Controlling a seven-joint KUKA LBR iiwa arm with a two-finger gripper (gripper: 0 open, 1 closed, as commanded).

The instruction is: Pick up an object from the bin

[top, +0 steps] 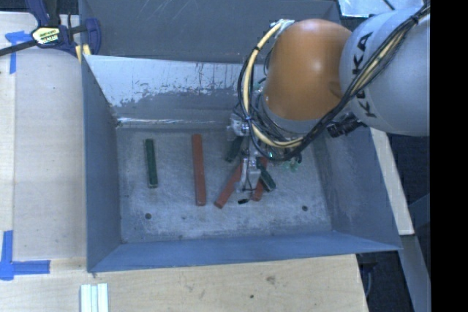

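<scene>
Now the tool (249,183) hangs beside a slanted reddish stick (225,193) (scuffed bin floor (175,215)).

Lit softly from overhead, rather dim. Shadowed beneath the gripper (250,177) on the bin floor (172,219). Glaring pale on the wall (168,82) behind and left of it; glossy on the orange cover (303,69) above.

Grey bin (99,179), floor contents: green stick (151,163), left; red-brown stick (198,169), near it; slanted red-brown stick (225,195), centre, just beside gripper (249,188).
</scene>
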